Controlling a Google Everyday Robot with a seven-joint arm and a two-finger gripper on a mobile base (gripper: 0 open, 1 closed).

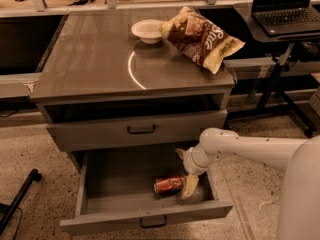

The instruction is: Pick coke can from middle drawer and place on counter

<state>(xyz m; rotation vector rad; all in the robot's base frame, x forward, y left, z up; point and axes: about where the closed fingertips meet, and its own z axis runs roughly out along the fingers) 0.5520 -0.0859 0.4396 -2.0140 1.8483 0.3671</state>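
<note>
The coke can [169, 184] lies on its side in the open middle drawer [100, 194], right of centre, near the front. My gripper [185, 174] reaches into the drawer from the right on a white arm and hangs just right of the can's end. It looks open and holds nothing. One cream finger [190, 186] points down beside the can, close to it or just touching. The counter [95, 64] above is the cabinet's glossy grey-brown top with a curved white reflection.
A white bowl [148, 30] and a large brown-and-cream chip bag [201, 38] sit at the back right of the counter. A shut drawer front [141, 129] is above the open drawer. A laptop desk [285, 21] stands to the right.
</note>
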